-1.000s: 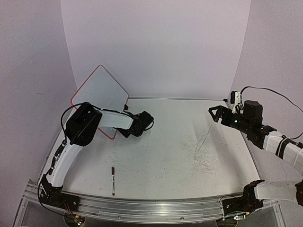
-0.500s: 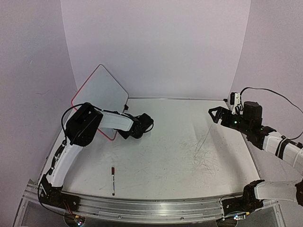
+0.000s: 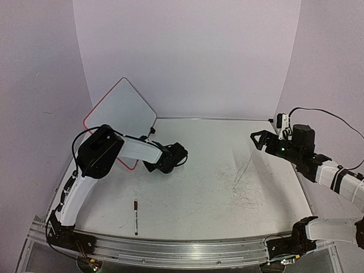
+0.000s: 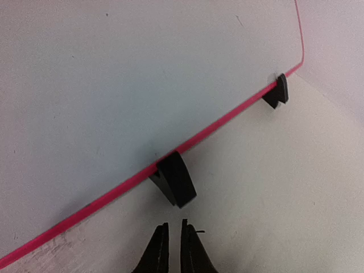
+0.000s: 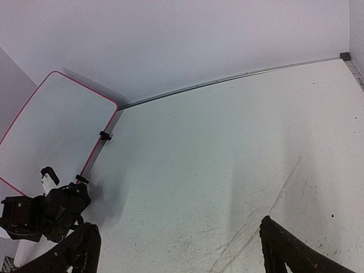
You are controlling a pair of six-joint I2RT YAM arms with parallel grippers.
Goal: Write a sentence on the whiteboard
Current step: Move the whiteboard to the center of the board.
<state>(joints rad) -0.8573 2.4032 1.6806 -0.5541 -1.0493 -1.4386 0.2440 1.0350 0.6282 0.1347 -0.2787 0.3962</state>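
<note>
The whiteboard (image 3: 121, 111), white with a thin red-pink frame, leans at the back left corner on two black clip feet (image 4: 176, 181). My left gripper (image 3: 147, 165) is low on the table at its lower edge. In the left wrist view its jaws (image 4: 173, 228) are slightly open with nothing between them, just short of the nearer foot and not touching it. The second foot (image 4: 278, 91) sits further along the frame. My right gripper (image 3: 259, 138) hovers open at the right, far from the whiteboard (image 5: 54, 122); its fingers (image 5: 85, 250) stand wide apart with nothing between them.
A black marker (image 3: 135, 216) lies on the scuffed grey table (image 3: 227, 187) near the front left, away from both grippers. Pale walls close off the back and the sides. A metal rail (image 3: 170, 250) runs along the near edge.
My left gripper's jaws are still slightly open, and its wrist has drifted slightly toward the near side. The right arm has barely moved.
</note>
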